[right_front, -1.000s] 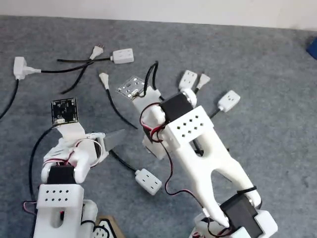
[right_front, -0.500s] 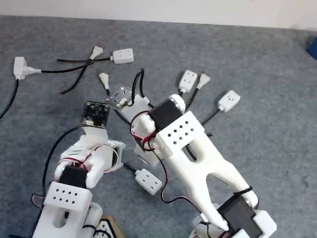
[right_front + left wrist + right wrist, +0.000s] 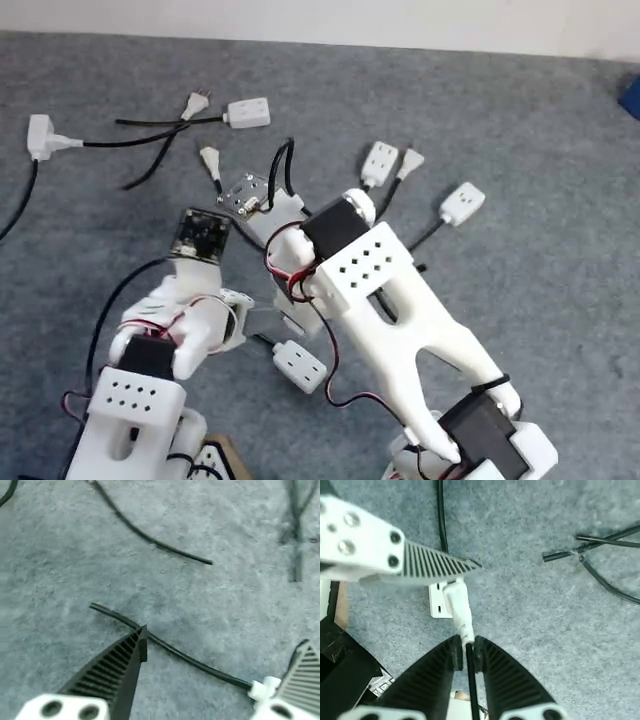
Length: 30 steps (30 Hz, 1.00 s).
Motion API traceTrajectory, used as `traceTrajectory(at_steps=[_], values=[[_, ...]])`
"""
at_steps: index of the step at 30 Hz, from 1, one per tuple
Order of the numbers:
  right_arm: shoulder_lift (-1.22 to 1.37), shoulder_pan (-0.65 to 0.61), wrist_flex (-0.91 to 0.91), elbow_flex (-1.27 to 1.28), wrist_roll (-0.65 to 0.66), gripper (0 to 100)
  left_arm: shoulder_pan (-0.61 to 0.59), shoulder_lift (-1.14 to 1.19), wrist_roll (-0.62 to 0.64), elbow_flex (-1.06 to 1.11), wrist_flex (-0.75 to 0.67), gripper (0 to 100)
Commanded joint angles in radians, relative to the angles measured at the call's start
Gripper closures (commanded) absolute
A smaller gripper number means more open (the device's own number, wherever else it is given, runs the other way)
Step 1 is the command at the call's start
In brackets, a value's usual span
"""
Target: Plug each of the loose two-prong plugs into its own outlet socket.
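Right gripper [image 3: 465, 642] is pinched tight on a black cord [image 3: 469, 675] right at the tail of a white two-prong plug [image 3: 459, 605]. The plug's front end is in the air above a white outlet socket [image 3: 438, 601]; the prongs aren't in. A ribbed finger [image 3: 435, 562] of the left gripper [image 3: 223, 637] sits just beside that plug. The left gripper's jaws are spread wide, low over the grey carpet [image 3: 60, 555], with a black cable [image 3: 190, 660] running along the floor between them, gripped by neither. From above, well apart at the far side, a far socket [image 3: 249, 112] lies near a loose far plug [image 3: 197, 103].
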Motion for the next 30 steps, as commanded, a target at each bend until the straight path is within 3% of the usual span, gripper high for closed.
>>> traceTrajectory(at_steps=[1,6,13,19,27,30], values=[[-0.005,-0.008,0.016,0.056,-0.002,99.1,-0.165,-0.013,0.075,-0.024,-0.074,57],[0.008,-0.028,0.016,0.180,0.025,99.1,-0.280,-0.013,0.164,-0.025,-0.129,57],[0.065,-0.102,0.012,0.188,0.075,99.1,-0.282,-0.012,0.164,-0.022,-0.130,57],[0.065,-0.222,-0.007,0.168,0.270,99.1,-0.282,-0.012,0.164,-0.021,-0.130,57],[0.065,-0.180,-0.004,0.019,0.778,99.1,-0.289,-0.012,0.164,-0.021,-0.130,57],[0.065,-0.157,-0.002,-0.016,0.867,99.1,-0.329,-0.012,0.169,-0.025,-0.132,57]])
